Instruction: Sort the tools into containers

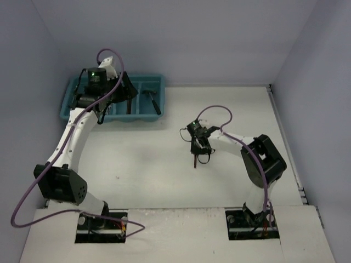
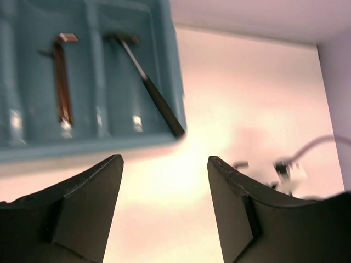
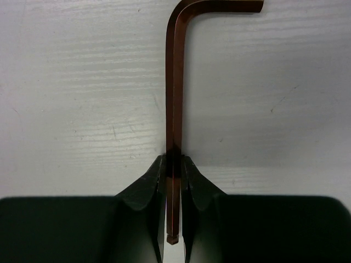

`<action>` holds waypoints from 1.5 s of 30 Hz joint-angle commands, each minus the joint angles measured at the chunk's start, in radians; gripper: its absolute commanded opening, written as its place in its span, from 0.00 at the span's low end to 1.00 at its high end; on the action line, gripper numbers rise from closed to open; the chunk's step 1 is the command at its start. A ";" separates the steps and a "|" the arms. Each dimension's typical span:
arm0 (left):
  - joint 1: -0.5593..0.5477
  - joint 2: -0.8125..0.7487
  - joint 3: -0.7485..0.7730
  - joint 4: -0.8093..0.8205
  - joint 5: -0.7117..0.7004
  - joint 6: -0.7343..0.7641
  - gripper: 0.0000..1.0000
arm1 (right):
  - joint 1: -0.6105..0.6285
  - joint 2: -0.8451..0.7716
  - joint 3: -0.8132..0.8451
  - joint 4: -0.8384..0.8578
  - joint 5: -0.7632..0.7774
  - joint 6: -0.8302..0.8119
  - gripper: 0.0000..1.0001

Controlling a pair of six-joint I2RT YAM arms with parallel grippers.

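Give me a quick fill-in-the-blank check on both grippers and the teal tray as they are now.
1. The right gripper grips a thin dark red L-shaped key by its ____ arm.
2. The left gripper stands ____, holding nothing.
3. In the teal plastic tray, a second dark red key lies in the compartment beside the small dark-handled ____.
Missing words: long; open; hammer.
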 commanded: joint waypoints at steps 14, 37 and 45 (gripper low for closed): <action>-0.387 -0.309 -0.460 0.200 -0.026 -0.362 0.67 | 0.174 -0.380 -0.078 0.170 0.016 -0.152 0.00; -0.478 -0.179 -0.449 0.340 -0.054 -0.365 0.58 | 0.232 -0.539 0.005 0.299 -0.104 -0.161 0.00; -0.485 -0.157 -0.444 0.382 -0.068 -0.352 0.10 | 0.232 -0.513 0.025 0.313 -0.133 -0.166 0.00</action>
